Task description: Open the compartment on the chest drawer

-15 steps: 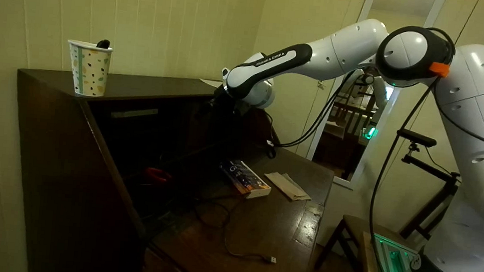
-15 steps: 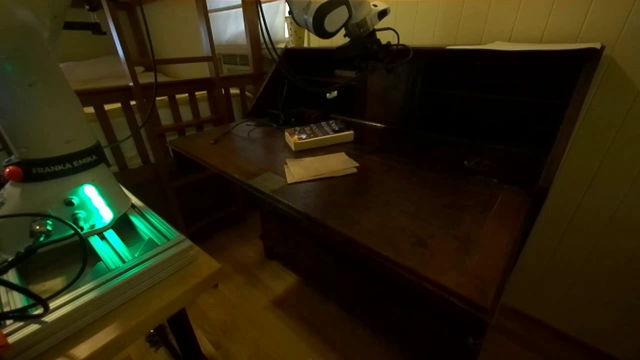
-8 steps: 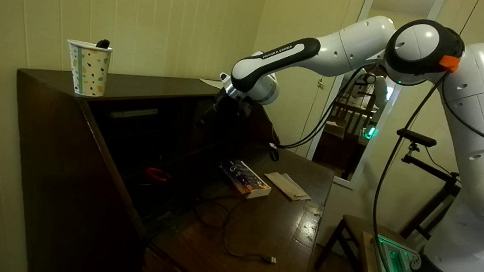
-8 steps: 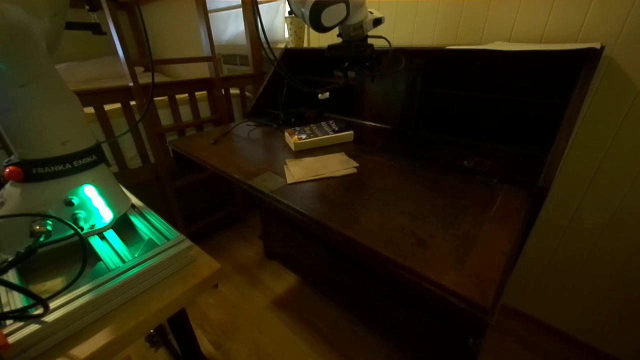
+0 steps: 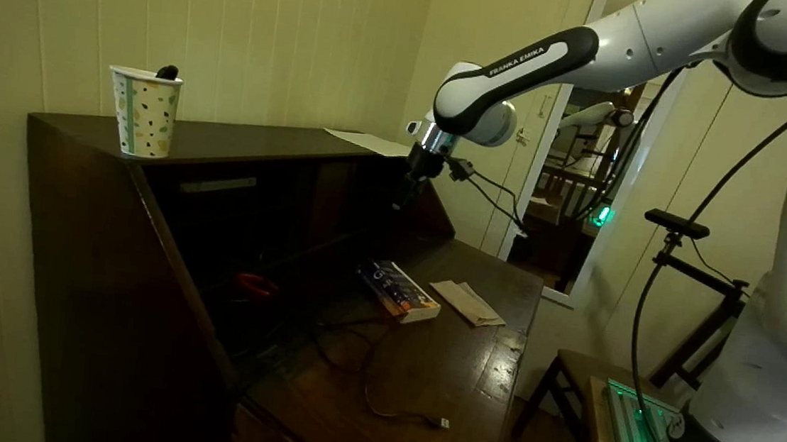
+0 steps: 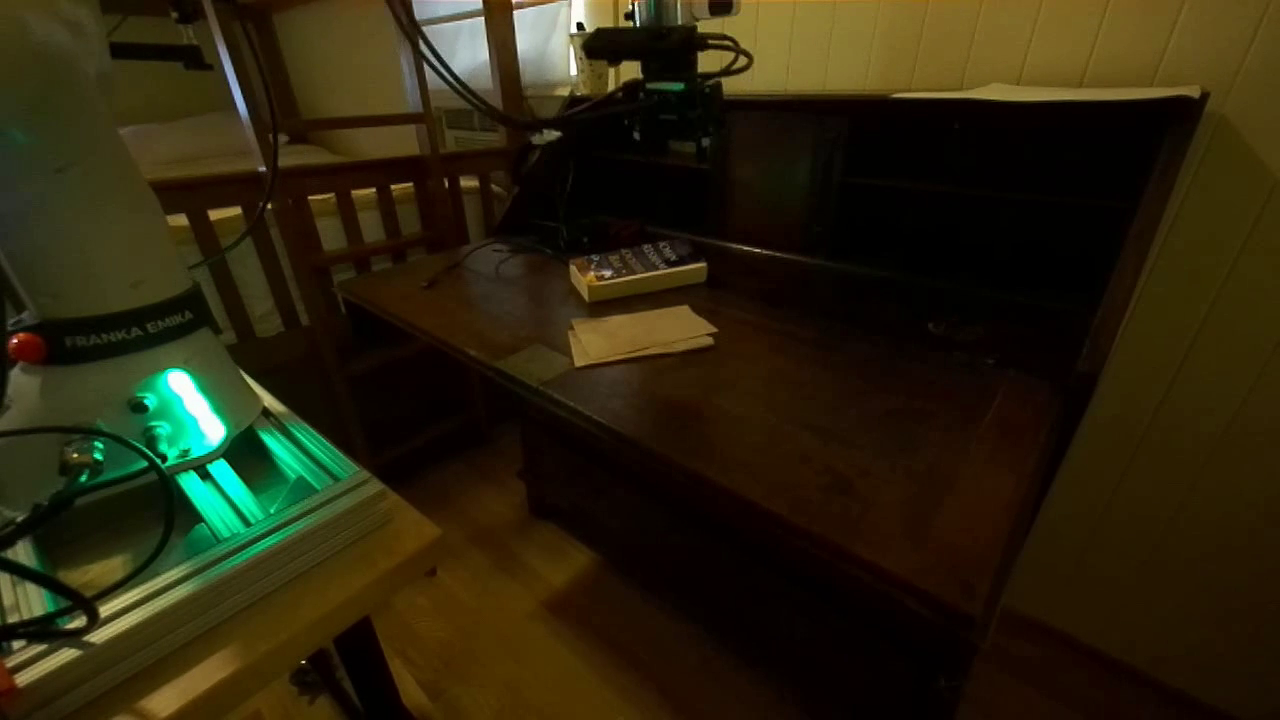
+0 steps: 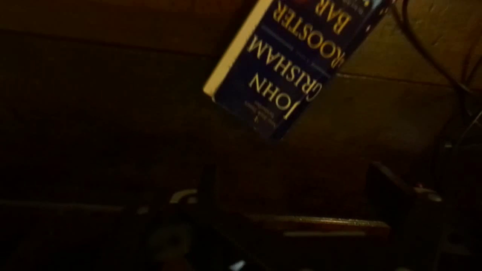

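Dimly lit, the dark chest drawer [image 5: 103, 281] fills the frame's left and centre in an exterior view, its desk leaf [image 5: 451, 372] lowered. The gripper [image 7: 292, 175] hangs near upper centre in both exterior views, fingers [image 7: 382, 182] spread apart, as best the murky wrist view shows. A paperback [image 5: 399, 293] and brown paper [image 5: 466, 303] lie mid-frame on the desk leaf; a patterned cup [image 5: 148, 114] stands on top, upper left.
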Robot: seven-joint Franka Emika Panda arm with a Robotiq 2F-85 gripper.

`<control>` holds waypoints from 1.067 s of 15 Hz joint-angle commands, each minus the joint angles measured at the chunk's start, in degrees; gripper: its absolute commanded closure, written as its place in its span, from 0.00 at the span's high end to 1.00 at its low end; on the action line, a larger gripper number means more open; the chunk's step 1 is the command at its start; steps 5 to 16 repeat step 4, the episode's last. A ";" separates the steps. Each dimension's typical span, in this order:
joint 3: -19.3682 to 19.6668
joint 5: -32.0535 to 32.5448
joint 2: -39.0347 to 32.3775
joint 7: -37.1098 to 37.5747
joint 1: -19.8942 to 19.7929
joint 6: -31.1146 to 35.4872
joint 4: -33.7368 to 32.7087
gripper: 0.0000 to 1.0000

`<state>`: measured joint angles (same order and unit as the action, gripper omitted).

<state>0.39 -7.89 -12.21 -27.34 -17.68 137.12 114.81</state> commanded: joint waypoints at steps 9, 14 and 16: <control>6.63 4.51 10.55 10.60 4.35 -4.57 8.26 1.00; 6.63 4.51 10.55 10.60 4.35 -4.57 8.26 1.00; 6.63 4.51 10.55 10.60 4.35 -4.57 8.26 1.00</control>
